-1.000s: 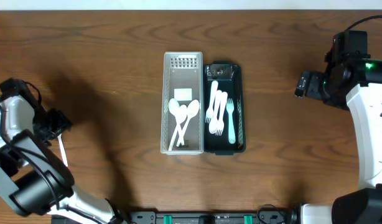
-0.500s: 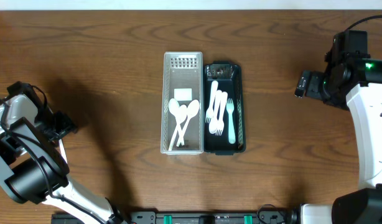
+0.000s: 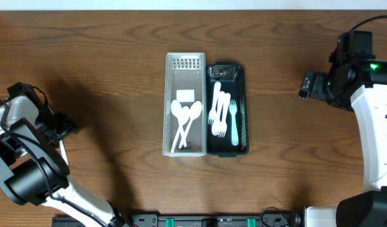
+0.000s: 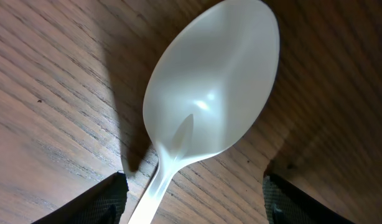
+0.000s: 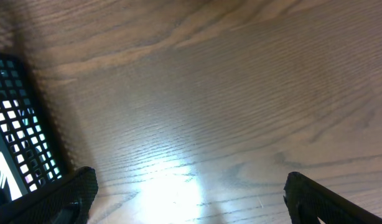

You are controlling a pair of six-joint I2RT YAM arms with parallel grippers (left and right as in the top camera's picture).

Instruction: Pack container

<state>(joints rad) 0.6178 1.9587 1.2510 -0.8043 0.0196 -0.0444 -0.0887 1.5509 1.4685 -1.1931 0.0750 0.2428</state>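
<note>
Just then my left gripper (image 4: pixel 191 198) stood open over the table (image 4: pixel 48 93), with a white spoon (image 4: pixel 209 93) lying between its fingers, bowl ahead and handle running back, not pinched. My right gripper (image 5: pixel 191 194) gaped wide, the dark tray (image 5: pixel 20 124) off to its left.

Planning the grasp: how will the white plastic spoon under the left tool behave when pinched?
The white spoon looks thin and glossy, so it is probably light and slippery. Its narrow handle likely flexes. Lying flat on the wooden table, it may skid rather than lift if nudged.
</note>
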